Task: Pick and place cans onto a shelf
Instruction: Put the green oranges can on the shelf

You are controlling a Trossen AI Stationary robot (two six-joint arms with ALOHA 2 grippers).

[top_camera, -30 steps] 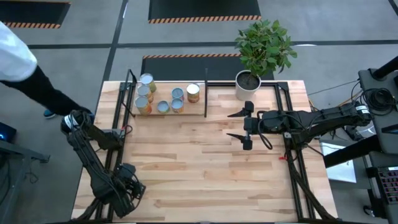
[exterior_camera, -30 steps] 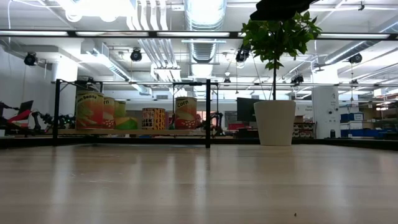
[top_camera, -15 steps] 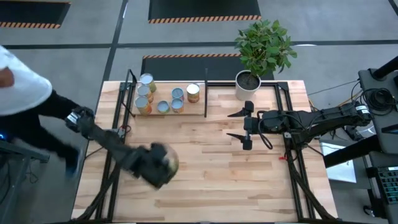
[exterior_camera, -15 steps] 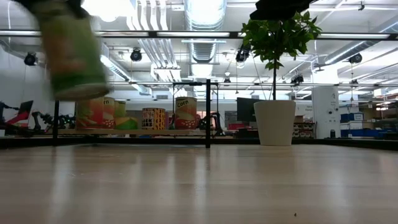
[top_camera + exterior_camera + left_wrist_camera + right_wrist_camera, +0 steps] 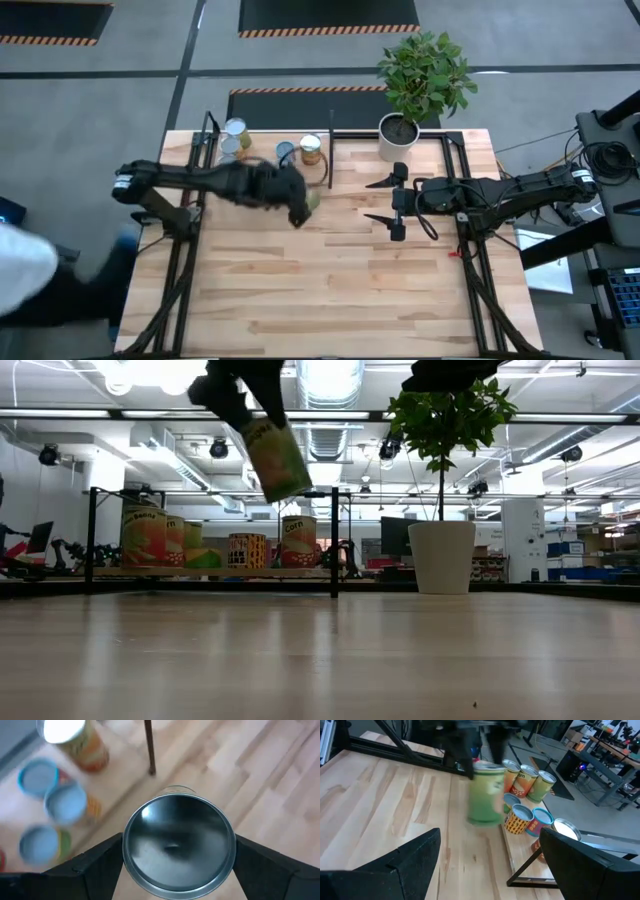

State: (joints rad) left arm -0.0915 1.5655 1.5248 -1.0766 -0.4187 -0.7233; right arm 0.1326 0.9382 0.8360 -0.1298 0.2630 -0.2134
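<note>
can (image 5: 276,460) tilted, top leaning left

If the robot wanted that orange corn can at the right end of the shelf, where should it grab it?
Probably from above, fingers closing on its round wall at front and back. The corn can stands upright; another can sits close on one side and the black divider bar on the other, so those sides look cramped. The left gripper holds a green can nearby.
</note>
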